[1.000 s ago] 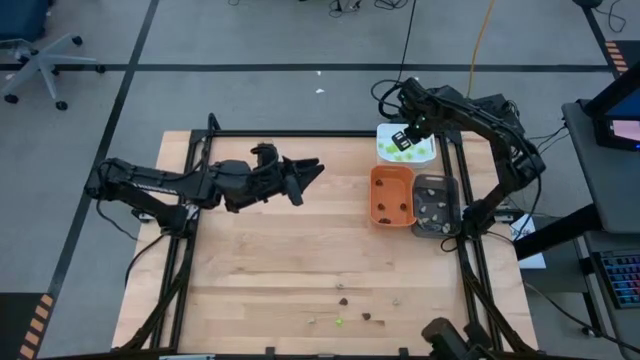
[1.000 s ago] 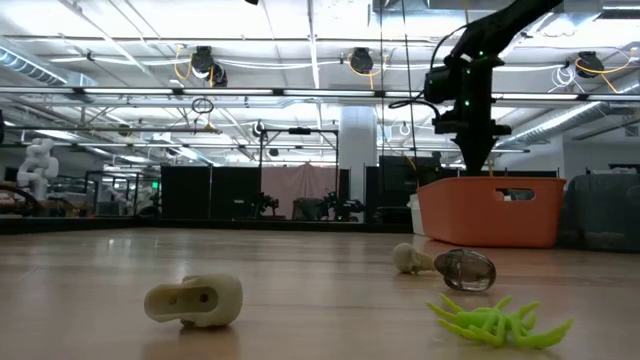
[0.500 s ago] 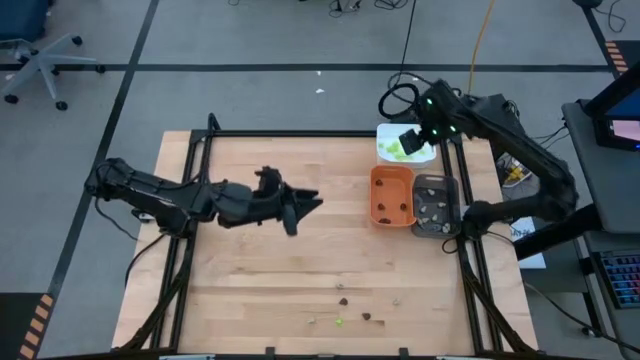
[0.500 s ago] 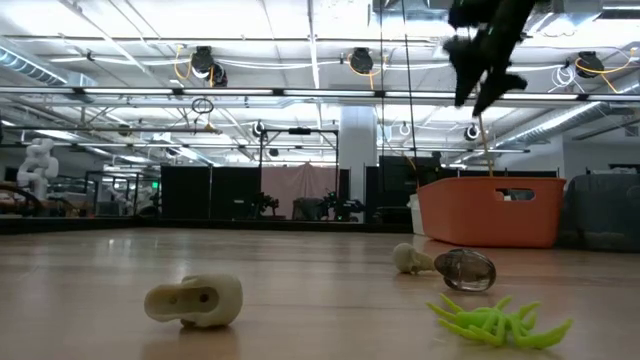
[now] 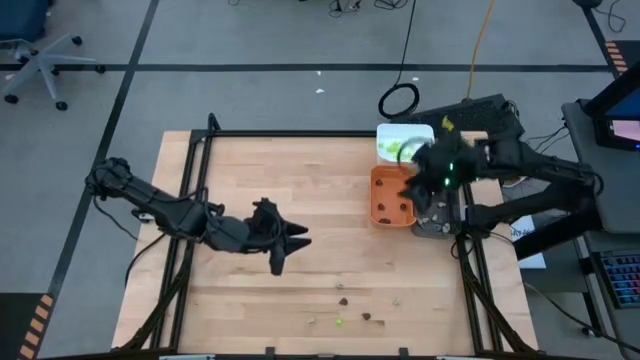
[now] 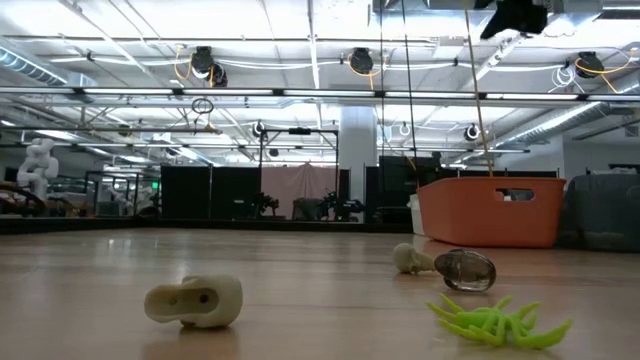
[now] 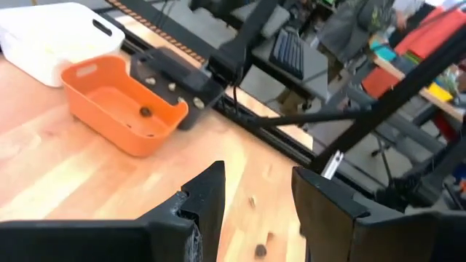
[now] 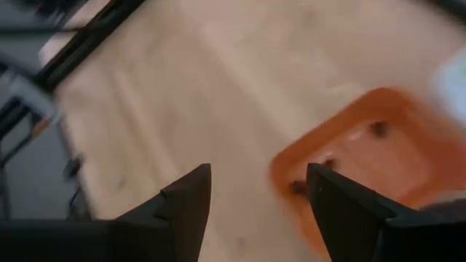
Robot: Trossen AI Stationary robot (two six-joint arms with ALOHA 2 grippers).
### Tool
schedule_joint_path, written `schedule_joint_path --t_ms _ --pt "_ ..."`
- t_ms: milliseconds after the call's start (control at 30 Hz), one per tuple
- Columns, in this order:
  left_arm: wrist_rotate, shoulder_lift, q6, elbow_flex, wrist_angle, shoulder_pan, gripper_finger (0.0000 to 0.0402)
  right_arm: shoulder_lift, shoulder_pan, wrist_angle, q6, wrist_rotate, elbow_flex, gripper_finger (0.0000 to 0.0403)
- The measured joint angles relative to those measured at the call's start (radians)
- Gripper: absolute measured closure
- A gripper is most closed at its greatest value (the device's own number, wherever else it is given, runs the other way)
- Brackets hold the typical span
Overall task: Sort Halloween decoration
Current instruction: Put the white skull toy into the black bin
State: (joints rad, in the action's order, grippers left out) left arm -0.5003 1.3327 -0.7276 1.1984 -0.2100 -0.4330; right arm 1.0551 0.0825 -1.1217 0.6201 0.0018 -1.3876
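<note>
Left gripper (image 5: 287, 250) over bare wooden tabletop (image 5: 260, 310), dark fingers spread and empty, angled toward loose Halloween decoration pieces (image 5: 355, 309), presumably for a pickup. About six scattered near the front edge: lime-green, dark brown, pale beige. Three trays far right for sorting: orange plastic tray (image 5: 379, 205), white tray (image 5: 393, 133), grey tray (image 5: 440, 224). Right gripper (image 5: 415, 185) above the orange one, fingers parted, empty.

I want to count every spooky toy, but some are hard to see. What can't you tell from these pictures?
- High view: loose pieces near the table's front edge, like the lime-green speck, are too small to identify.
- High view: the right hand is blurred and covers part of the orange plastic tray.
- Low view: the tray's wall hides its contents.
- Right wrist view: blur smears the dark pieces in the tray.
- Left wrist view: the left hand blocks the table below.
</note>
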Motion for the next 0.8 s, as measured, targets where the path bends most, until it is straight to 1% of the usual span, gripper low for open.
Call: schedule_joint_path --t_ms 133,233,367,433,567,800 --pt "0.0 0.0 -0.001 0.0 -0.026 -0.036 0.0238 0.046 -0.199 0.013 0.048 0.004 0.0 0.0193" --pt "-0.001 0.0 -0.002 0.0 -0.03 -0.062 0.0238 0.09 -0.331 0.009 0.102 0.047 0.0 0.0193" --pt "-0.007 0.0 -0.065 0.0 -0.082 -0.088 0.0238 0.158 -0.479 0.003 0.18 0.083 0.0 0.0193" --pt "-0.01 0.0 -0.098 0.0 -0.119 -0.098 0.0238 0.197 -0.54 0.002 0.207 0.085 0.0 0.0193" --pt "-0.011 0.0 -0.105 0.0 -0.168 -0.121 0.0238 0.288 -0.646 -0.014 0.239 0.075 0.0 0.0193" --pt "-0.01 0.0 -0.106 0.0 -0.197 -0.132 0.0238 0.457 -0.774 -0.005 0.246 0.074 0.0 0.0193"
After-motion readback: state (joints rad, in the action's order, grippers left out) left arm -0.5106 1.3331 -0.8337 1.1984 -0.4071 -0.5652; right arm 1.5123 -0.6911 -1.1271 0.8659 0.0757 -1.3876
